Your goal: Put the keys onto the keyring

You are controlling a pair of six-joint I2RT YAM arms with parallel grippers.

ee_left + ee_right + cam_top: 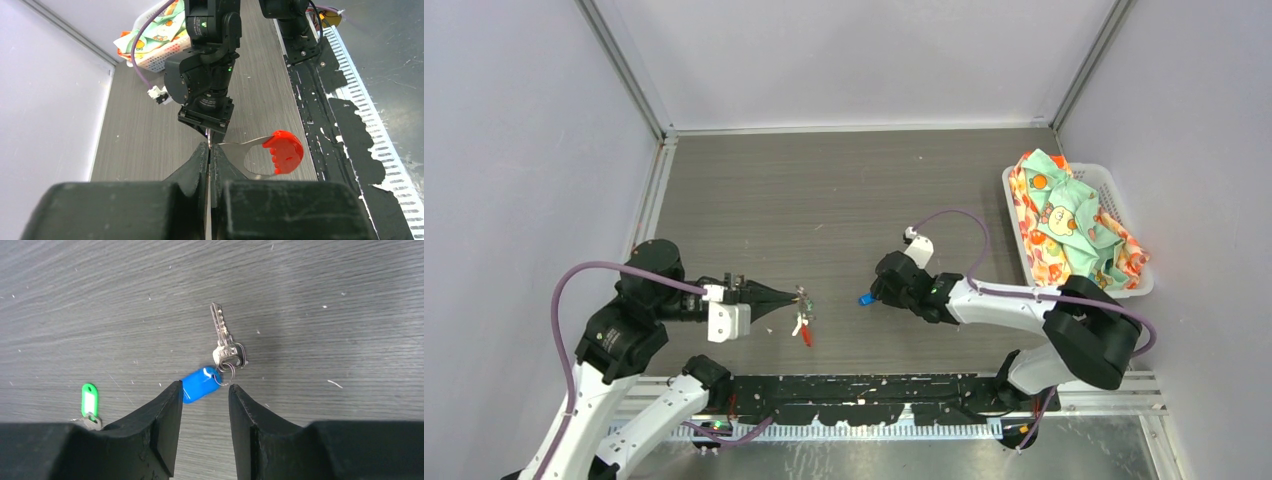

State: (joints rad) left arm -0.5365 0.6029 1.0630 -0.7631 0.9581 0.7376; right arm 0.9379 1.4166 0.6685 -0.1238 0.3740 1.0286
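While the blue-tagged key [200, 384] lay flat on the table [824, 200], the right gripper [205, 386] stood right at it, jaws parted, with its fingertips just above the key's blue tag. Facing that key from nearby, the left gripper [799, 295] had its jaws pinched shut on the keyring [283, 151], the red loop sticking out beside the fingertips. The green-tagged key [89, 400] lay near the blue-tagged key, apart from it.

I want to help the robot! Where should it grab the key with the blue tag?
By the blue tag, probably, coming straight down from above. It is the chunkiest part, while the silver key lies flat and thin on the table. The open right gripper hangs with a finger on either side of the tag.
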